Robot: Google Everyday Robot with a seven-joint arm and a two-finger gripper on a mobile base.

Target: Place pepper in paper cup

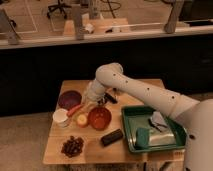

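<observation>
The pepper [75, 109] is slim and red-orange. It slants down-left from my gripper [86, 103] towards the white paper cup [61, 117] at the table's left side. Its lower tip is just above and right of the cup's rim. The gripper is at the end of the white arm [135, 87], which reaches in from the right. It hangs over the gap between the purple bowl [69, 98] and the red bowl [100, 118], and it is shut on the pepper's upper end.
A small yellow-orange round object [81, 120] sits right of the cup. A pile of dark red-brown pieces [72, 146] lies at the front left. A black block [111, 137] lies beside a green tray [131, 137] holding cloths. The table edge runs just left of the cup.
</observation>
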